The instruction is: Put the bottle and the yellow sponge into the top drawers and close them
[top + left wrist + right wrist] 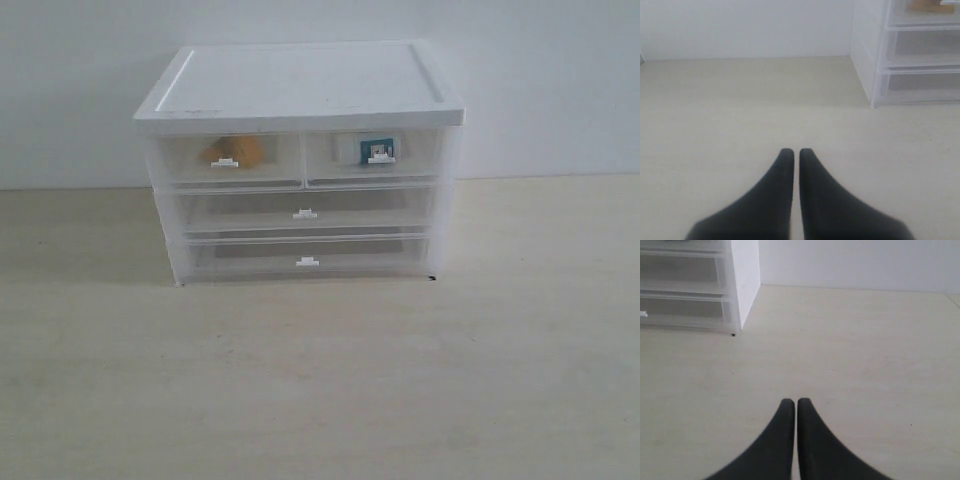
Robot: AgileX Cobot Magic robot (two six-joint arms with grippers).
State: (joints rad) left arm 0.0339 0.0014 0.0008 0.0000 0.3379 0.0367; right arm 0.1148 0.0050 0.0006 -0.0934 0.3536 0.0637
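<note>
The white-topped cabinet stands at the back of the table. Both top drawers are pushed in flush. Through the front of the left top drawer shows the yellow sponge. The bottle, with its blue-teal label, lies inside the right top drawer. A corner of the sponge also shows in the left wrist view. My left gripper is shut and holds nothing, hovering over bare table away from the cabinet. My right gripper is also shut and empty. Neither arm appears in the exterior view.
Two full-width translucent drawers sit below the top pair, both pushed in. A pale wall stands behind the cabinet. The light wooden table stretches in front of the cabinet and to both sides.
</note>
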